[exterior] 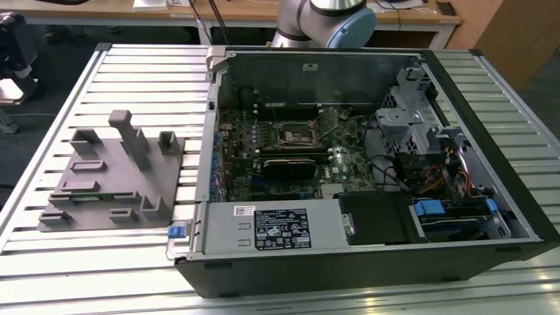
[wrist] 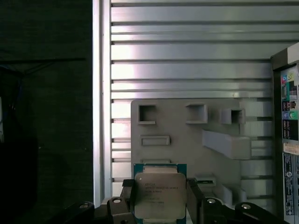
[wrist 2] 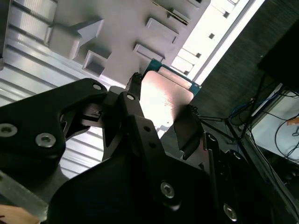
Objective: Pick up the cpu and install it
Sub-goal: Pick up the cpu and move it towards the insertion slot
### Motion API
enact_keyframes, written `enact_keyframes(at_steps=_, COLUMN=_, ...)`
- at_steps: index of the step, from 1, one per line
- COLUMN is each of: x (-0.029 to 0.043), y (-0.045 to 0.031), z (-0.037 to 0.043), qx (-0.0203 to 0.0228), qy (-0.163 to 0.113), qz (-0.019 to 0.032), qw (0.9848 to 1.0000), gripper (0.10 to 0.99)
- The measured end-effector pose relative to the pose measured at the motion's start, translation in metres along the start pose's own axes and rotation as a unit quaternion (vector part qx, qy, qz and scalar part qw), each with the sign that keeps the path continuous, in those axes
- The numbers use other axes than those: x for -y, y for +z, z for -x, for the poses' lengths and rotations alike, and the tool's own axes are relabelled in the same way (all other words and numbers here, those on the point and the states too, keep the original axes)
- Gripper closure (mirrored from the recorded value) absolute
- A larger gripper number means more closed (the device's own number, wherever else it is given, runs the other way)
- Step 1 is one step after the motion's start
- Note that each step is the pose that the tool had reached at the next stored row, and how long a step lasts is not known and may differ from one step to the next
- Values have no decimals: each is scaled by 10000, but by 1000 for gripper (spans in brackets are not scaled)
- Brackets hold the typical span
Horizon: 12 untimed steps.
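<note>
In both wrist views the cpu, a thin square chip with a pale metal top and green rim, sits between the black fingers. My gripper is shut on its two opposite edges. It hangs in the air above the grey fixture plate. The open computer case lies beside that plate, with the dark square socket frame on its motherboard.
The case and plate rest on a slatted aluminium table. The plate carries raised blocks and posts. A grey labelled box and drive cages fill the case's sides. The arm's base stands behind the case.
</note>
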<state>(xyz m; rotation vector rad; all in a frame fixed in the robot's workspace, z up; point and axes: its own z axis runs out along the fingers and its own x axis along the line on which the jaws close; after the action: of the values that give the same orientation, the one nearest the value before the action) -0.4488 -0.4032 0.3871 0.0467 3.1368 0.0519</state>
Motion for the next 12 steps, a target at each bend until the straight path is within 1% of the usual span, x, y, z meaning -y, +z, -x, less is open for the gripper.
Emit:
enact_keyframes(at_steps=4, x=-5, y=-132, z=1, qx=0, qy=0, qz=0, qw=10000, gripper=553)
enact_keyframes(at_steps=6, x=-7, y=-178, z=8, qx=0, qy=0, qz=0, qw=10000, gripper=553)
enact_keyframes(at_steps=8, x=-9, y=-185, z=49, qx=1, qy=0, qz=1, qw=10000, gripper=553)
enact_keyframes(at_steps=12, x=-13, y=-185, z=189, qx=1, qy=0, qz=0, qw=10000, gripper=553)
